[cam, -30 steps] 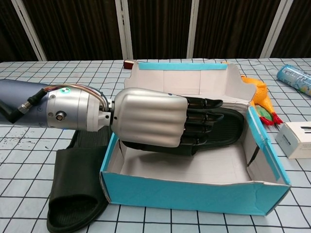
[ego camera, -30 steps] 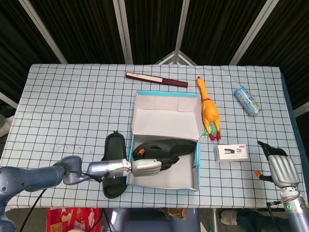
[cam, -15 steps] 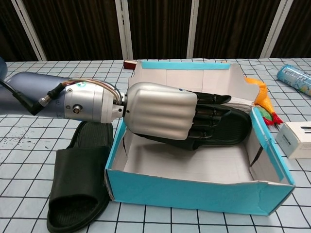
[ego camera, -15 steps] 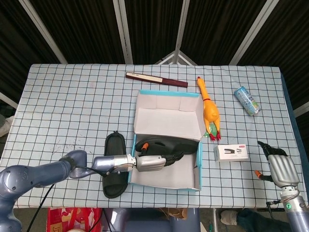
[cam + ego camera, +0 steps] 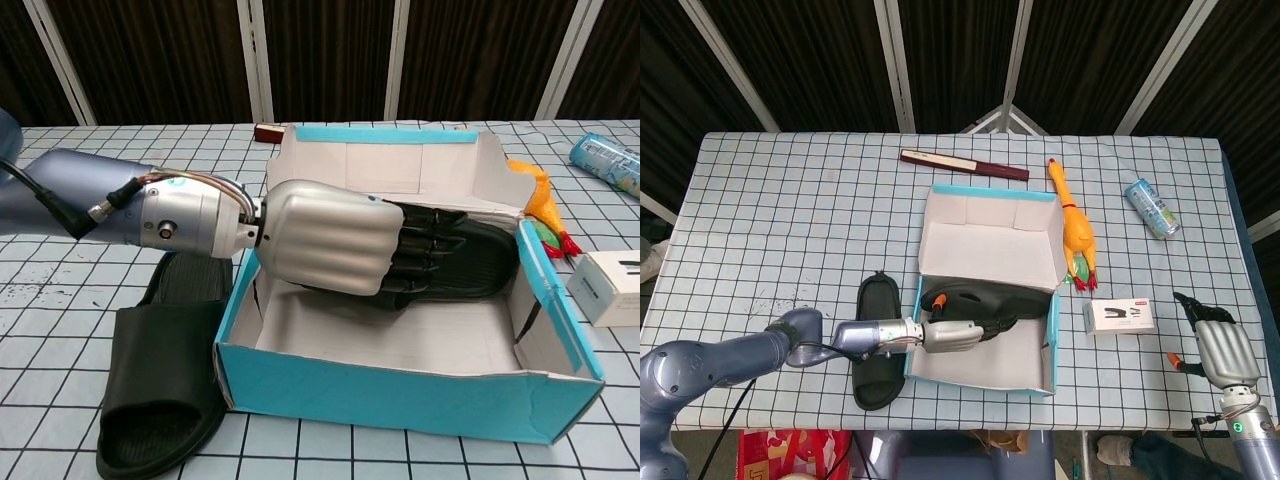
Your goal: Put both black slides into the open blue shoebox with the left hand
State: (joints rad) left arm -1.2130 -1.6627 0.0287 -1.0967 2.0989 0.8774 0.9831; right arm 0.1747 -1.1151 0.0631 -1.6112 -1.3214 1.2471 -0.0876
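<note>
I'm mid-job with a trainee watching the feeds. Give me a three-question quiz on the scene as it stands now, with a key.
1. True or false: both black slides are inside the blue shoebox.
2. Multiple choice: the left hand is (A) resting on the table, (B) inside the box, gripping a slide, (C) holding the can.
3. Fill in: the second slide lies on the table to the ______ of the box in both views.

Key:
1. False; one slide is in the box and the other is on the table.
2. B.
3. Left.
</note>
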